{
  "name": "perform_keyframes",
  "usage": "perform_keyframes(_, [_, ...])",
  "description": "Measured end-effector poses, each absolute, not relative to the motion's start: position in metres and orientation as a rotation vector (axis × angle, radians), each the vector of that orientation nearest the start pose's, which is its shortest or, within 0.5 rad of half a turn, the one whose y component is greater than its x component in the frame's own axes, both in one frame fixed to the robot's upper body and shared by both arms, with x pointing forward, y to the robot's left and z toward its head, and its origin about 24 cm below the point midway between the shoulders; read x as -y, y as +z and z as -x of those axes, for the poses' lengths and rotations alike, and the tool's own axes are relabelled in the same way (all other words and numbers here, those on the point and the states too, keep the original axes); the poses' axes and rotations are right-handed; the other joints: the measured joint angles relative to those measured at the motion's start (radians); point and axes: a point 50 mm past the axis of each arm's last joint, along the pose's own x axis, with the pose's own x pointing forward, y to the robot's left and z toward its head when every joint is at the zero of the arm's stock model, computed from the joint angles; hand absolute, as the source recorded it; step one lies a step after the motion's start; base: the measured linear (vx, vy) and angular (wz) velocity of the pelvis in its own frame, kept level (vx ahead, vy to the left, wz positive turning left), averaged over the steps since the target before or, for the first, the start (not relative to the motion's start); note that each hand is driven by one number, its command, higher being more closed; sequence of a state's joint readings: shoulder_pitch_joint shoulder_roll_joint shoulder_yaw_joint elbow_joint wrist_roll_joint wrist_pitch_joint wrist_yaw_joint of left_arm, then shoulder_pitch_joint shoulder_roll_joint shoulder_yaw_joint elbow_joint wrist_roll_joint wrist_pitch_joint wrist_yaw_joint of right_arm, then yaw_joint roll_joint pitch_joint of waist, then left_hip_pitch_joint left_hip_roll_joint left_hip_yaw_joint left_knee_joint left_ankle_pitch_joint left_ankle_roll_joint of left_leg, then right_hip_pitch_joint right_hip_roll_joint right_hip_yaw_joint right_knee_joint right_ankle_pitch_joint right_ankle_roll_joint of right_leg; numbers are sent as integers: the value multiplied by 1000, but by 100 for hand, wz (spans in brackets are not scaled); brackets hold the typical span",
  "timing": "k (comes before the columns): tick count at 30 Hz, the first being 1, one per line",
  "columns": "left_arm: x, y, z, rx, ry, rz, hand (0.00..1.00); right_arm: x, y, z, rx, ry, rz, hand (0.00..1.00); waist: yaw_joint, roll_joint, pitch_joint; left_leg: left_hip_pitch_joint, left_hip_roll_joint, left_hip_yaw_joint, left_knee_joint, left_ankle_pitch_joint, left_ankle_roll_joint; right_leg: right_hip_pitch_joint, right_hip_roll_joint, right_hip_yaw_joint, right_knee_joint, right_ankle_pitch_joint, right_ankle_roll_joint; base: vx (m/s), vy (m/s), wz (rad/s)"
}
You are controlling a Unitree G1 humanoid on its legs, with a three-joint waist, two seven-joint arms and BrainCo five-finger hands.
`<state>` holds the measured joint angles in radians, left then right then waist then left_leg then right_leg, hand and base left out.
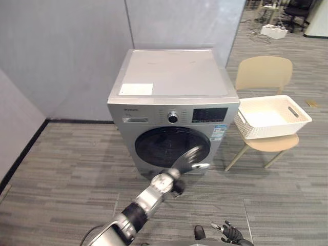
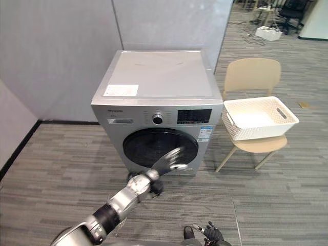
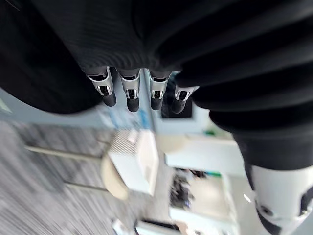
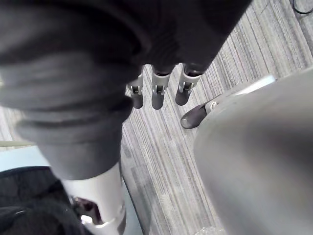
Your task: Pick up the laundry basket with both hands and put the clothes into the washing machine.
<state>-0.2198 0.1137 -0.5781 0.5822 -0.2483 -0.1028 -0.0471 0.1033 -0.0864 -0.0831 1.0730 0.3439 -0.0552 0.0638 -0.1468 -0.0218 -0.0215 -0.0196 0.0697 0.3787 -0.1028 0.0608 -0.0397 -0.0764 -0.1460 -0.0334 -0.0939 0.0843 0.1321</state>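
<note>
A silver washing machine [image 1: 174, 97] stands against the grey wall, its round dark door [image 1: 164, 146] closed. To its right a white laundry basket [image 1: 261, 131] rests on the seat of a beige chair [image 1: 264, 72]; the basket's inside looks plain white. My left hand [image 1: 187, 158] is raised in front of the lower right of the door, fingers straight and holding nothing. The left wrist view looks past its fingers [image 3: 129, 93] to the basket [image 3: 139, 161] on the chair. My right hand [image 1: 229, 233] hangs low near the floor, fingers [image 4: 157, 90] relaxed and empty.
Grey partition walls [image 1: 66, 51] close off the back and left. Grey plank floor [image 1: 72, 169] lies open in front of the washer and chair. A white box [image 1: 274, 32] and office chairs stand far back on the right.
</note>
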Motion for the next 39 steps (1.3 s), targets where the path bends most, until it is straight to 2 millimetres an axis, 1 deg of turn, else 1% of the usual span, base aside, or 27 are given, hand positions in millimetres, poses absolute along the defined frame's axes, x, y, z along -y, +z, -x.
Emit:
perform_keyframes(2, [-107, -84, -222, -543, -395, -147, 0, 192, -165, -85, -1083, -297, -311, 0, 22, -17, 13, -2, -1, -20, 0, -2, -3, 13, 0, -24, -3, 1, -6, 41, -28, 26])
perform_keyframes(3, [-121, -95, -214, -605, -348, -160, 0, 193, -165, -84, -1088, -305, -318, 0, 26, -19, 14, 0, -2, -21, 1, -2, -3, 15, 0, -25, -4, 0, -6, 48, -13, 15])
perform_keyframes(5, [-177, -131, -172, -853, -115, -172, 0, 192, -167, -82, -1110, -328, -344, 0, 50, -20, 18, 5, -6, -20, 5, -3, -4, 25, 0, -28, -4, -2, -7, 74, -12, 0])
perform_keyframes(6, [-188, -138, -161, -906, -60, -162, 0, 192, -168, -82, -1113, -337, -352, 0, 52, -19, 19, 5, -6, -19, 6, -3, -4, 26, 0, -28, -4, -2, -7, 90, -21, 1])
perform_keyframes(8, [-224, -152, -118, -1051, 163, -117, 0, 193, -168, -83, -1120, -352, -361, 0, 60, -12, 36, 23, -5, -21, 7, -3, -4, 47, 1, -46, -4, -2, -7, 44, -27, 6])
perform_keyframes(11, [-242, -160, -75, -1158, 368, 15, 0, 197, -170, -77, -1137, -398, -387, 0, 84, -4, 41, 54, -6, -32, 5, -11, -12, 82, -1, -59, -4, -13, -14, -20, -18, 6])
perform_keyframes(14, [-238, -164, -58, -1200, 433, 80, 0, 198, -170, -74, -1137, -425, -410, 0, 84, 0, 42, 59, -6, -75, 0, -11, -12, 99, -2, -100, 7, -34, -19, -86, -36, 43])
perform_keyframes(16, [-224, -169, -47, -1231, 439, 119, 0, 199, -170, -71, -1141, -434, -413, 0, 98, 2, 41, 62, -3, -99, 0, -15, -18, 108, -1, -123, 24, -60, -20, -85, -33, 34])
perform_keyframes(19, [-224, -170, -38, -1233, 505, 187, 0, 200, -171, -67, -1145, -455, -427, 0, 108, 2, 44, 59, 12, -118, 20, -21, -19, 125, 6, -146, 29, -66, -27, -36, -40, 27])
perform_keyframes(20, [-224, -170, -35, -1232, 529, 211, 0, 200, -171, -68, -1144, -455, -429, 0, 108, 0, 49, 34, 22, -128, 81, -51, -24, 127, 7, -154, 40, -77, -37, -1, -54, 21])
perform_keyframes(21, [-222, -170, -34, -1214, 568, 256, 0, 199, -171, -70, -1139, -452, -428, 0, 112, 0, 63, -18, 58, -132, 220, -122, -37, 129, 21, -154, 66, -101, -50, -28, -71, 6])
perform_keyframes(22, [-223, -169, -32, -1193, 611, 295, 0, 201, -170, -74, -1128, -446, -420, 0, 125, 16, 79, -69, 114, -138, 376, -191, -49, 133, 45, -152, 96, -119, -64, -35, -47, -9])
perform_keyframes(23, [-221, -169, -30, -1187, 634, 323, 0, 201, -169, -77, -1121, -437, -411, 0, 136, 23, 85, -96, 134, -141, 453, -208, -42, 133, 60, -149, 106, -125, -68, 0, 0, 0])
perform_keyframes(24, [-218, -170, -28, -1183, 654, 355, 0, 202, -168, -81, -1115, -418, -388, 0, 136, 39, 97, -163, 161, -166, 601, -209, -44, 150, 72, -159, 110, -135, -71, -2, 4, 19])
perform_keyframes(25, [-221, -169, -29, -1171, 675, 369, 0, 200, -168, -81, -1123, -402, -376, 0, 145, 26, 105, -206, 161, -196, 688, -170, -54, 163, 65, -168, 113, -142, -72, 24, -39, 33])
perform_keyframes(26, [-221, -168, -31, -1149, 705, 396, 0, 197, -168, -83, -1128, -376, -363, 0, 172, 4, 124, -278, 158, -199, 812, -106, -80, 172, 43, -172, 117, -150, -78, 19, -46, 21])
perform_keyframes(27, [-220, -169, -30, -1148, 708, 403, 0, 197, -168, -84, -1127, -374, -362, 0, 175, -5, 130, -294, 154, -200, 829, -113, -84, 173, 39, -173, 117, -151, -77, 43, -4, 20])
perform_keyframes(28, [-217, -169, -31, -1148, 702, 409, 0, 198, -167, -88, -1113, -375, -360, 0, 182, 4, 131, -316, 116, -191, 790, -138, -75, 174, 24, -178, 116, -156, -72, 67, 79, 10])
perform_keyframes(30, [-206, -171, -27, -1177, 671, 417, 0, 207, -164, -94, -1084, -378, -342, 0, 202, 56, 127, -281, 102, -118, 570, -150, -54, 175, 36, -182, 89, -156, -71, 115, 123, -7])
perform_keyframes(31, [-199, -173, -25, -1190, 666, 434, 0, 208, -161, -100, -1060, -372, -334, 0, 218, 94, 127, -264, 102, -54, 458, -148, 70, 180, 52, -181, 46, -155, -71, 183, 120, -5])
perform_keyframes(32, [-191, -174, -24, -1194, 665, 454, 0, 208, -158, -109, -1028, -362, -335, 0, 216, 99, 123, -266, 97, 8, 419, -151, 66, 163, 44, -193, 114, -153, -42, 218, 106, 18])
perform_keyframes(33, [-197, -173, -24, -1184, 678, 448, 0, 202, -159, -111, -1024, -355, -351, 0, 212, 73, 121, -272, 85, 37, 415, -151, 66, 162, 25, -198, 136, -190, -55, 293, 45, 60])
perform_keyframes(34, [-204, -171, -29, -1161, 702, 447, 0, 194, -159, -114, -1022, -345, -367, 0, 215, 63, 118, -283, 65, 61, 434, -155, 90, 183, -2, -228, 107, -218, -28, 282, 56, 64])
perform_keyframes(36, [-204, -172, -20, -1164, 758, 485, 0, 189, -159, -117, -1020, -335, -379, 0, 235, 28, 99, -276, 1, 63, 427, -182, 127, 199, -49, -247, 109, -239, -22, 347, 129, 41])
perform_keyframes(37, [-204, -172, -16, -1173, 769, 489, 0, 186, -159, -116, -1024, -338, -393, 0, 245, 21, 87, -224, -40, 59, 383, -195, 130, 208, -87, -251, 188, -258, -19, 330, 125, 33])
perform_keyframes(38, [-202, -173, -14, -1185, 759, 484, 0, 185, -160, -115, -1022, -339, -402, 0, 243, 13, 91, -185, -67, 45, 348, -197, 133, 172, -122, -244, 338, -270, 1, 340, 141, 64])
perform_keyframes(39, [-202, -173, -17, -1194, 709, 446, 0, 183, -159, -118, -1013, -334, -409, 0, 238, 23, 84, -131, -95, 2, 316, -198, 135, 76, -158, -186, 633, -245, 7, 262, 165, 84])
